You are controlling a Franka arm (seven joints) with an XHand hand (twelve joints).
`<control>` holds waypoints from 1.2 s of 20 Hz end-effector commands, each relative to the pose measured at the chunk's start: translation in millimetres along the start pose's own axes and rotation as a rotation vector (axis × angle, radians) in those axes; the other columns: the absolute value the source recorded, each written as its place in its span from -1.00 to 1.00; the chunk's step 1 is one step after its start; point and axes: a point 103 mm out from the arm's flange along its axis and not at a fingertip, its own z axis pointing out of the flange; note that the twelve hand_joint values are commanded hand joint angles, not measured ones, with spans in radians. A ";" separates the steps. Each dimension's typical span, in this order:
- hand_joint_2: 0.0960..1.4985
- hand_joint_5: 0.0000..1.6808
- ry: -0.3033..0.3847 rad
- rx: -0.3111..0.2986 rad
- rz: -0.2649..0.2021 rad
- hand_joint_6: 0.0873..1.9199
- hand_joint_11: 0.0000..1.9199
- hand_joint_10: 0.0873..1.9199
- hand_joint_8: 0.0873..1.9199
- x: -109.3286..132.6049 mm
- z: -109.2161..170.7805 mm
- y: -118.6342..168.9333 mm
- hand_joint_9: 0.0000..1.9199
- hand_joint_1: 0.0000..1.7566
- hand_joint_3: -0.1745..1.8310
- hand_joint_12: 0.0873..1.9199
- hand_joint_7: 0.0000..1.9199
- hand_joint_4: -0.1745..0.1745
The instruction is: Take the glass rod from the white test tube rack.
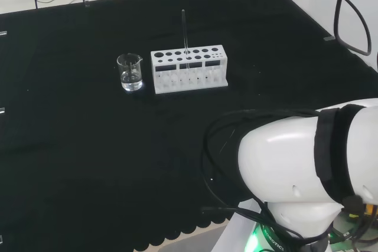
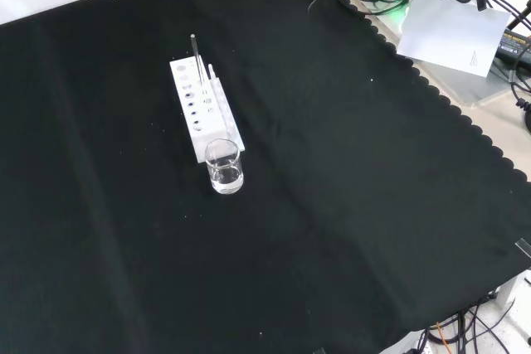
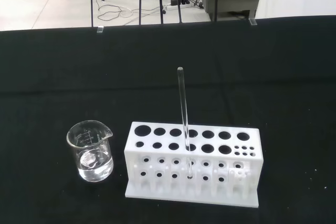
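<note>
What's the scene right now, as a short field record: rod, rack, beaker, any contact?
glass rod: standing near upright in a middle hole of the rack, untouched
white test tube rack: on the black cloth, other holes look empty
beaker: beside the rack's end, apart from it, some clear liquid inside
contact: nothing touching rod or rack

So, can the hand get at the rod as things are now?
Probably yes. The rod stands upright in the rack, well above it, with nothing over it. The beaker stands apart, beside the rack.
</note>
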 end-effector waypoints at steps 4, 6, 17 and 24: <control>-0.14 -0.98 0.006 0.003 0.003 -1.00 -0.97 -1.00 -1.00 -1.7 2.6 1.9 -0.98 -0.07 -0.35 -0.84 -0.98 -0.27; -0.14 -1.00 0.015 -0.003 -0.006 -1.00 -1.00 -1.00 -1.00 -1.8 2.1 2.5 -1.00 -0.09 -0.34 -0.86 -1.00 -0.26; -0.17 -1.00 0.017 0.005 -0.023 -1.00 -1.00 -1.00 -1.00 -1.0 16.4 24.7 -0.99 -0.12 -0.30 -0.50 -1.00 -0.25; -0.17 -1.00 0.024 0.004 -0.036 -1.00 -1.00 -1.00 -1.00 -0.9 22.8 53.8 -0.98 -0.13 -0.29 -0.39 -1.00 -0.25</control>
